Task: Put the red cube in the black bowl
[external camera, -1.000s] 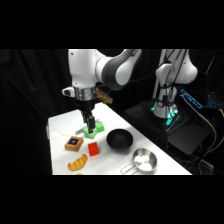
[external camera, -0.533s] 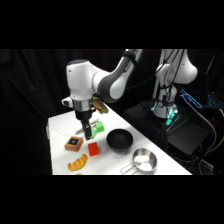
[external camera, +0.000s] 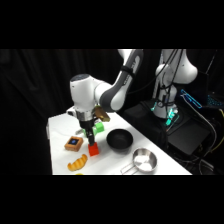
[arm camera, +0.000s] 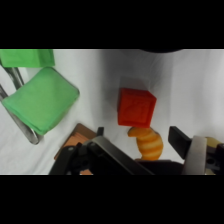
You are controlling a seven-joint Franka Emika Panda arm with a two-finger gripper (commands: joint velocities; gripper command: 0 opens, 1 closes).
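Now | pincer [arm camera: 137, 142] apart above red cube [arm camera: 136, 107] | black bowl [external camera: 119, 139] beside, apart from cube

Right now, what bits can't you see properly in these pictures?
- Gripper fingers: side view, too small and dark to tell open or shut; wrist view, cut off by the bottom edge.
- Red cube: whether anything touches it, unclear.
- Black bowl: wrist view, only a dark sliver at the top edge.
- Orange-brown block: wrist view, mostly hidden behind the linkage.

Red cube [arm camera: 136, 107], black bowl [external camera: 119, 139]
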